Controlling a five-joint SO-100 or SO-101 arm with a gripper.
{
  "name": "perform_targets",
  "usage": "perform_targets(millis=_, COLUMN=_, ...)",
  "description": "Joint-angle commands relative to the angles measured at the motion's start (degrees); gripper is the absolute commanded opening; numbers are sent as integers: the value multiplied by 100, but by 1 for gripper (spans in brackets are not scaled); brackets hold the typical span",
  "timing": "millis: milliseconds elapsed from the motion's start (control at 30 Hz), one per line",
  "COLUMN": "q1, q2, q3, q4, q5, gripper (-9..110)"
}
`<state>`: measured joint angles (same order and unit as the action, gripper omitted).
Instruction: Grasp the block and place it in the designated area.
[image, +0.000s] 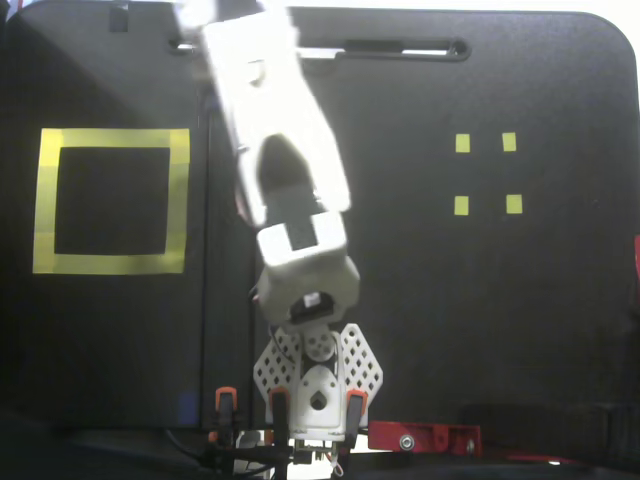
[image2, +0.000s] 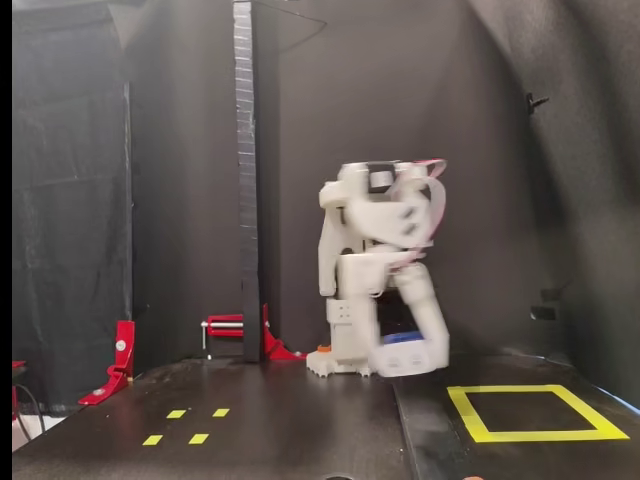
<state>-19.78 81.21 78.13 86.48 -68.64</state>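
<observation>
One black desk (image: 520, 330) carries the scene, shown from above in one fixed view and from the front at desk level in the other; one white arm (image: 290, 215) rises from its base at the near edge of the top-down view and leans up and to the left, blurred at its far end; in the front-level view the same arm (image2: 375, 240) is folded over its base, with the tool (image2: 408, 352) hanging low, to the right of the base and clear of the desk surface. One designated area (image: 110, 200), a square of wide yellow tape with a black centre, lies to the left of the tool in the top-down view, apart from it; in the front-level view the designated area (image2: 535, 412) lies to the right of the tool and nearer the camera, with the tool close to its left edge but not over it. Four small yellow tape squares (image: 487, 173), set two by two, lie well to the right of the arm in the top-down view; in the front-level view the same four (image2: 186, 426) lie well to the left of the tool. One block (image2: 402, 338), dark blue, shows in the front-level view between the tool's two fingers, which are closed upon it and hold it off the desk; in the top-down view the block is hidden beneath the arm.
</observation>
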Motion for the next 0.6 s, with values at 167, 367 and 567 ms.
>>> perform_targets(millis=167, q1=-1143, q2=35, q3=-220, q4=246, q5=914, gripper=19)
perform_targets(millis=367, q1=-1767, q2=44, q3=-220, q4=316, q5=1389, gripper=19)
perform_targets(millis=567, q1=-2355, q2=53, q3=-220, q4=475, q5=1828, gripper=19)
